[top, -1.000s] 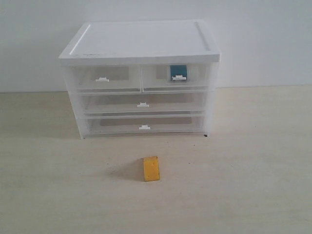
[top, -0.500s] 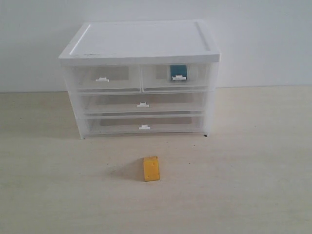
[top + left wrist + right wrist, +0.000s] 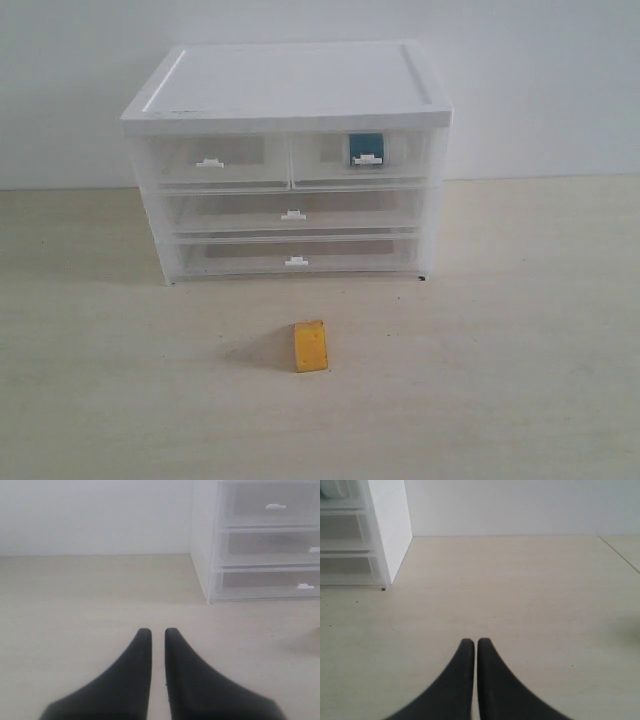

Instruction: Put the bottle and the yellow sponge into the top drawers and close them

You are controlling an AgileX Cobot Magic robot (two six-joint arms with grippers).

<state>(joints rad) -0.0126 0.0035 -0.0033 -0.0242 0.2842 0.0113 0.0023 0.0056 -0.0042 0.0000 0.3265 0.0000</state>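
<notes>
The yellow sponge (image 3: 310, 346) lies on the table in front of the cabinet (image 3: 290, 85), apart from it. The bottle (image 3: 366, 148) shows by its blue label band inside the top right drawer (image 3: 405, 158), behind the white tab handle. That drawer and the top left drawer (image 3: 215, 162) are both pushed in, and the left one looks empty. Neither gripper appears in the exterior view. My left gripper (image 3: 154, 631) hovers over bare table left of the cabinet, shut with a thin gap and holding nothing. My right gripper (image 3: 472, 641) is shut and empty over the table right of the cabinet.
Two full-width drawers (image 3: 292, 213) sit pushed in beneath the top pair. A white wall stands behind the cabinet. The cabinet's side wall (image 3: 202, 540) shows in the left wrist view, and its other side wall (image 3: 390, 525) in the right wrist view. A table seam (image 3: 620, 555) runs at the far right.
</notes>
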